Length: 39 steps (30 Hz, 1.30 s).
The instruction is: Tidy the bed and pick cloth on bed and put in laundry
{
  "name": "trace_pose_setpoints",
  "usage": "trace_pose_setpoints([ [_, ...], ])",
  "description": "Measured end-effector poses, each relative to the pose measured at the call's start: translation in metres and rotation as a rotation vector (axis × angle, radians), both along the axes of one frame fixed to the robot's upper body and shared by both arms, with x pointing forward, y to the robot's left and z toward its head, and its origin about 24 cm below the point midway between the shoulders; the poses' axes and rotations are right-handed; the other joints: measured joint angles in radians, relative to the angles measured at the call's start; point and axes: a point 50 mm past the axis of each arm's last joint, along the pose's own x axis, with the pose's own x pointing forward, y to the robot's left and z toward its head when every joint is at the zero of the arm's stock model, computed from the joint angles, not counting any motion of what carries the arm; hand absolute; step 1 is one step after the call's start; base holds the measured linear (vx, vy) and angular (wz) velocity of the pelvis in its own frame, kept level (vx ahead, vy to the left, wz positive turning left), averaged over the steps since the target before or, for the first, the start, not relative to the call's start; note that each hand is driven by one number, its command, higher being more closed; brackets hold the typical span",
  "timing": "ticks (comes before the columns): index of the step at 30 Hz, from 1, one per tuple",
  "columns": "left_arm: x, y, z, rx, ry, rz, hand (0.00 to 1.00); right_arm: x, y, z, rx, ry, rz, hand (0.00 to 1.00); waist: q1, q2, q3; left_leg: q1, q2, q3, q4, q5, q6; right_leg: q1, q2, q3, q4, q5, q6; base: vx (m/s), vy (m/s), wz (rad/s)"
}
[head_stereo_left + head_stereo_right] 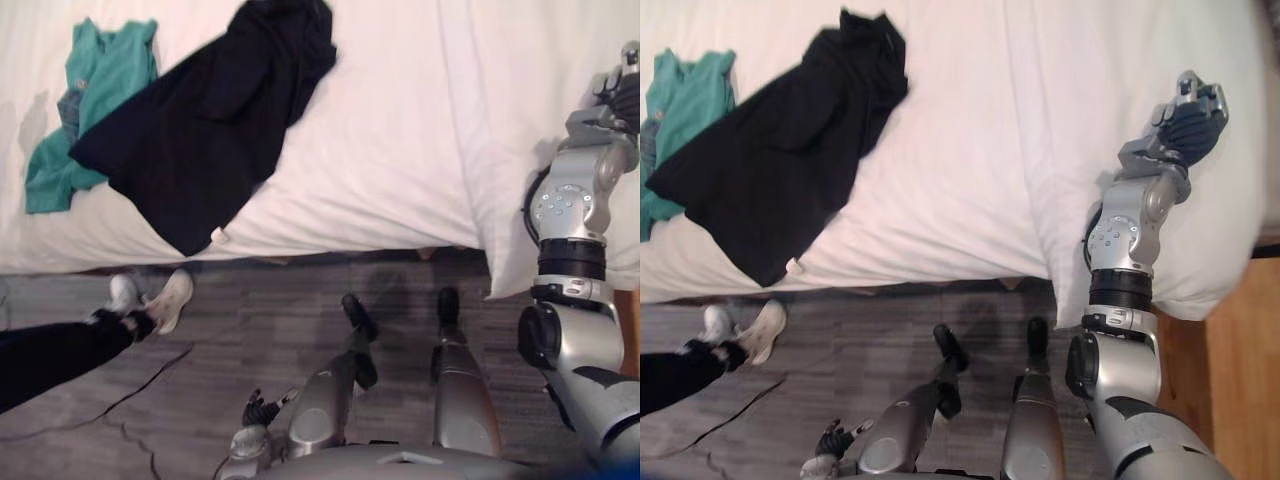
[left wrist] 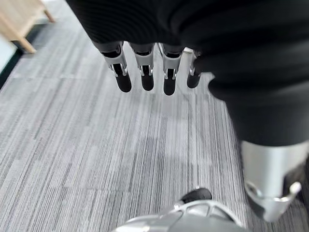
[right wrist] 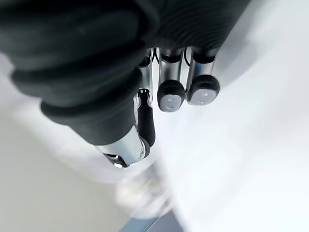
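Observation:
A black garment [image 1: 200,130] lies spread on the white bed [image 1: 400,140], one corner at the front edge. Partly under its left side lies a green garment [image 1: 95,90]. My right hand [image 1: 1188,118] is raised over the white bedding [image 1: 1080,120] at the bed's right end. In the right wrist view its fingers [image 3: 169,94] are curled with nothing in them, above white bedding. My left hand [image 1: 258,410] hangs low over the grey carpet, far from the bed, with straight, empty fingers [image 2: 145,72].
A person's legs in dark trousers and light shoes [image 1: 165,298] reach in from the left, close to the bed's front edge. A wooden surface [image 1: 1240,350] shows to the right of the bed. Light wooden furniture [image 2: 19,19] stands on the carpet.

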Motion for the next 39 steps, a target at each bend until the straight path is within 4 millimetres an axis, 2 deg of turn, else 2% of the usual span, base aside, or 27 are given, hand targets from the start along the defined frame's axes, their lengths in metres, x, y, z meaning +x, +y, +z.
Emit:
trace_pose_setpoints([
  [1, 0.002, 0.0, 0.001, -0.01, -0.014, 0.019, 0.0, -0.003, 0.004, 0.01, -0.009, -0.066, 0.017, 1.0, 0.004, 0.004, 0.008, -0.019, 0.0, 0.009, 0.0, 0.009, -0.005, -0.029, 0.0, 0.011, 0.011, 0.0, 0.0, -0.02, -0.033, -0.11],
  [5, 0.004, 0.001, 0.002, -0.038, -0.044, 0.048, 0.0, -0.003, 0.015, 0.009, -0.001, -0.167, 0.105, 1.0, 0.01, 0.003, 0.016, -0.044, 0.001, 0.035, 0.0, 0.024, -0.027, -0.085, 0.002, 0.033, 0.049, -0.013, -0.014, -0.04, -0.045, -0.12],
  [8, 0.002, 0.002, 0.002, -0.074, -0.047, 0.103, 0.0, -0.007, 0.027, -0.01, -0.022, -0.202, 0.175, 1.0, 0.004, 0.0, 0.017, -0.046, 0.009, 0.069, 0.0, 0.016, -0.026, -0.111, 0.009, 0.04, 0.086, -0.042, -0.014, -0.04, -0.036, -0.08],
  [10, 0.0, 0.002, 0.001, -0.093, -0.047, 0.137, 0.0, -0.011, 0.03, -0.029, -0.045, -0.173, 0.191, 1.0, 0.002, -0.01, 0.016, -0.033, 0.022, 0.09, 0.0, -0.014, -0.011, -0.109, 0.023, 0.045, 0.098, -0.05, -0.021, 0.0, -0.019, -0.17],
  [11, -0.002, 0.005, 0.0, -0.107, -0.047, 0.17, 0.0, -0.013, 0.033, -0.047, -0.04, -0.139, 0.203, 1.0, -0.003, -0.034, 0.011, -0.023, 0.023, 0.099, 0.0, -0.014, -0.011, -0.107, 0.027, 0.053, 0.105, -0.052, -0.02, 0.02, -0.015, -0.15],
  [12, -0.003, 0.006, 0.0, -0.11, -0.046, 0.184, 0.0, -0.015, 0.034, -0.056, -0.036, -0.12, 0.208, 1.0, -0.004, -0.047, 0.008, -0.015, 0.023, 0.106, 0.0, -0.014, -0.011, -0.103, 0.028, 0.057, 0.107, -0.054, -0.022, 0.05, -0.022, -0.2],
  [13, -0.004, 0.01, 0.0, -0.106, -0.044, 0.207, 0.0, -0.02, 0.035, -0.082, -0.017, -0.061, 0.211, 1.0, -0.012, -0.073, 0.007, 0.016, 0.026, 0.109, 0.0, -0.019, -0.006, -0.073, 0.032, 0.06, 0.107, -0.058, -0.023, 0.04, -0.01, -0.14],
  [14, -0.005, 0.012, 0.0, -0.105, -0.044, 0.219, 0.0, -0.023, 0.034, -0.093, -0.004, -0.03, 0.209, 1.0, -0.017, -0.084, 0.004, 0.028, 0.026, 0.108, 0.0, -0.021, -0.003, -0.061, 0.032, 0.06, 0.108, -0.063, -0.024, 0.06, -0.005, -0.12],
  [16, -0.008, 0.019, 0.0, -0.098, -0.044, 0.261, 0.0, -0.038, 0.031, -0.139, 0.068, 0.09, 0.182, 1.0, -0.025, -0.124, -0.013, 0.073, 0.029, 0.108, 0.0, -0.032, 0.004, -0.015, 0.035, 0.058, 0.108, -0.075, -0.025, 0.07, 0.005, -0.07],
  [17, -0.008, 0.021, 0.0, -0.099, -0.044, 0.271, 0.0, -0.042, 0.03, -0.15, 0.089, 0.123, 0.173, 1.0, -0.029, -0.134, -0.017, 0.082, 0.029, 0.108, 0.0, -0.035, 0.004, -0.004, 0.036, 0.056, 0.107, -0.076, -0.025, 0.08, 0.008, -0.04],
  [19, -0.011, 0.025, 0.0, -0.105, -0.045, 0.298, 0.0, -0.06, 0.021, -0.2, 0.219, 0.282, 0.134, 1.0, -0.035, -0.156, -0.027, 0.116, 0.031, 0.106, 0.0, -0.047, 0.005, 0.034, 0.035, 0.047, 0.106, -0.085, -0.026, 0.07, 0.016, 0.02],
  [20, -0.012, 0.026, -0.001, -0.106, -0.043, 0.312, 0.0, -0.079, 0.015, -0.241, 0.334, 0.434, 0.093, 1.0, -0.035, -0.165, -0.03, 0.14, 0.031, 0.105, 0.0, -0.054, 0.005, 0.062, 0.034, 0.04, 0.107, -0.094, -0.022, 0.09, 0.022, 0.06],
  [21, -0.013, 0.026, -0.001, -0.113, -0.039, 0.327, 0.0, -0.106, 0.01, -0.283, 0.452, 0.599, 0.044, 1.0, -0.035, -0.166, -0.032, 0.162, 0.03, 0.103, 0.001, -0.059, 0.001, 0.088, 0.031, 0.031, 0.105, -0.103, -0.024, 0.1, 0.02, 0.06],
  [22, -0.014, 0.025, -0.002, -0.118, -0.039, 0.339, 0.0, -0.121, 0.01, -0.301, 0.505, 0.669, 0.018, 1.0, -0.036, -0.165, -0.033, 0.174, 0.029, 0.104, 0.001, -0.061, -0.002, 0.102, 0.029, 0.028, 0.104, -0.106, -0.023, 0.09, 0.017, 0.07],
  [23, -0.016, 0.024, -0.003, -0.125, -0.03, 0.357, 0.0, -0.15, 0.015, -0.328, 0.596, 0.771, -0.022, 1.0, -0.044, -0.163, -0.034, 0.197, 0.028, 0.105, 0.001, -0.064, -0.005, 0.128, 0.026, 0.021, 0.104, -0.114, -0.024, 0.09, 0.012, 0.06],
  [24, -0.019, 0.024, -0.004, -0.128, -0.017, 0.368, 0.0, -0.17, 0.02, -0.343, 0.633, 0.839, -0.039, 0.0, -0.052, -0.164, -0.036, 0.216, 0.028, 0.106, 0.001, -0.066, -0.009, 0.149, 0.024, 0.015, 0.105, -0.121, -0.021, 0.11, 0.002, 0.03],
  [26, -0.029, 0.024, -0.007, -0.13, 0.019, 0.382, 0.0, -0.212, 0.026, -0.365, 0.681, 0.964, -0.081, 0.0, -0.059, -0.168, -0.101, 0.251, 0.03, 0.111, 0.001, -0.074, -0.019, 0.178, 0.024, 0.009, 0.105, -0.129, -0.018, 0.12, -0.013, -0.11],
  [28, -0.031, 0.023, -0.007, -0.131, 0.028, 0.386, 0.0, -0.23, 0.032, -0.375, 0.666, 1.052, -0.081, 0.0, -0.059, -0.176, -0.146, 0.287, 0.035, 0.117, 0.009, -0.085, -0.033, 0.215, 0.025, 0.006, 0.1, -0.132, -0.014, 0.1, -0.013, -0.16],
  [29, -0.03, 0.023, -0.007, -0.131, 0.027, 0.386, 0.0, -0.232, 0.034, -0.377, 0.65, 1.081, -0.07, 0.0, -0.059, -0.181, -0.156, 0.299, 0.036, 0.121, 0.016, -0.089, -0.036, 0.231, 0.025, 0.006, 0.097, -0.133, -0.014, 0.06, -0.006, -0.15],
  [32, -0.026, 0.017, -0.007, -0.142, 0.019, 0.383, 0.0, -0.237, 0.056, -0.386, 0.49, 1.268, 0.072, 0.0, -0.059, -0.205, -0.188, 0.34, 0.064, 0.122, 0.108, -0.161, -0.021, 0.312, 0.017, -0.022, 0.101, -0.16, -0.014, -0.01, 0.012, 0.12],
  [33, -0.02, 0.017, -0.005, -0.132, 0.003, 0.373, 0.0, -0.24, 0.068, -0.39, 0.412, 1.348, 0.145, 0.0, -0.056, -0.223, -0.194, 0.342, 0.076, 0.109, 0.175, -0.191, -0.015, 0.336, 0.005, -0.037, 0.113, -0.18, -0.014, -0.04, 0.026, 0.24],
  [34, -0.02, 0.017, -0.004, -0.116, 0.005, 0.355, 0.0, -0.24, 0.07, -0.39, 0.312, 1.405, 0.192, 0.0, -0.046, -0.234, -0.203, 0.343, 0.091, 0.109, 0.223, -0.225, -0.007, 0.356, -0.002, -0.049, 0.117, -0.189, -0.017, -0.04, 0.035, 0.16],
  [36, -0.019, 0.018, -0.004, -0.092, 0.008, 0.343, 0.0, -0.237, 0.075, -0.39, 0.178, 1.47, 0.262, 0.0, -0.033, -0.24, -0.215, 0.344, 0.109, 0.112, 0.262, -0.26, 0.0, 0.377, -0.012, -0.076, 0.114, -0.191, -0.022, -0.03, 0.071, -0.01],
  [37, -0.018, 0.02, -0.003, -0.076, 0.008, 0.33, 0.0, -0.237, 0.081, -0.391, 0.087, 1.509, 0.313, 0.0, -0.02, -0.258, -0.223, 0.328, 0.124, 0.131, 0.298, -0.291, 0.009, 0.375, -0.031, -0.102, 0.113, -0.186, -0.022, -0.02, 0.101, -0.04],
  [38, -0.018, 0.022, -0.003, -0.072, 0.006, 0.329, 0.0, -0.236, 0.083, -0.391, 0.043, 1.522, 0.333, 0.0, -0.018, -0.263, -0.225, 0.317, 0.14, 0.143, 0.337, -0.309, 0.009, 0.377, -0.039, -0.112, 0.114, -0.183, -0.021, -0.01, 0.106, -0.01],
  [39, -0.017, 0.028, -0.001, -0.053, 0.003, 0.321, 0.0, -0.235, 0.084, -0.39, -0.039, 1.543, 0.364, 0.0, -0.019, -0.265, -0.226, 0.287, 0.199, 0.157, 0.421, -0.341, 0.012, 0.378, -0.041, -0.117, 0.118, -0.182, -0.021, 0.0, 0.128, 0.16],
])
